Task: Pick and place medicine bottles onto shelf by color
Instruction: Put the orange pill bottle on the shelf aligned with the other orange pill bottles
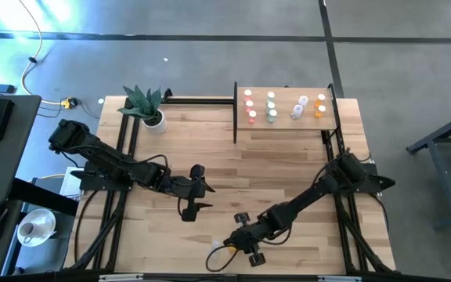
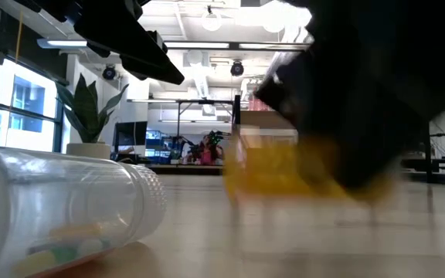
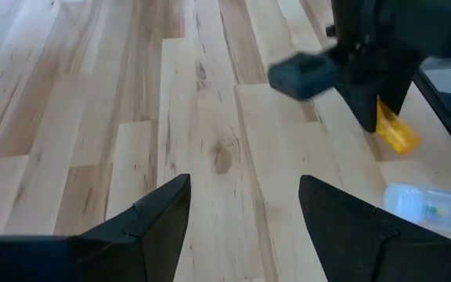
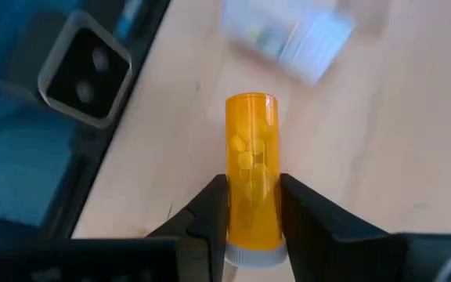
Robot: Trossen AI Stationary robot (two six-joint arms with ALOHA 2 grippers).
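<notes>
My right gripper (image 4: 253, 215) is near the table's front edge (image 1: 233, 239), shut on an orange bottle (image 4: 250, 149) with a white cap. A clear bottle (image 4: 288, 31) lies on its side on the table just beyond it; it also shows in the low view (image 2: 60, 208). My left gripper (image 3: 245, 211) is open and empty over bare planks left of centre (image 1: 208, 197). The shelf (image 1: 288, 125) stands at the far right with red (image 1: 249, 106), green (image 1: 271, 106), clear (image 1: 300, 107) and orange (image 1: 319, 106) bottles upright on it. My right gripper pinches the orange bottle's body close to its capped end (image 4: 253, 204) between its two fingers (image 4: 210, 211). The bottle lies along the fingers, its cap (image 4: 253, 254) back toward the wrist and its bottom sticking out past the fingertips. Whether it touches the table I cannot tell.
A potted green plant (image 1: 147, 106) stands at the far left of the table. The shelf's black frame (image 1: 235, 110) runs along the back. A black camera block (image 4: 84, 66) sits at the front edge beside my right gripper. Bare planks lie between the two grippers.
</notes>
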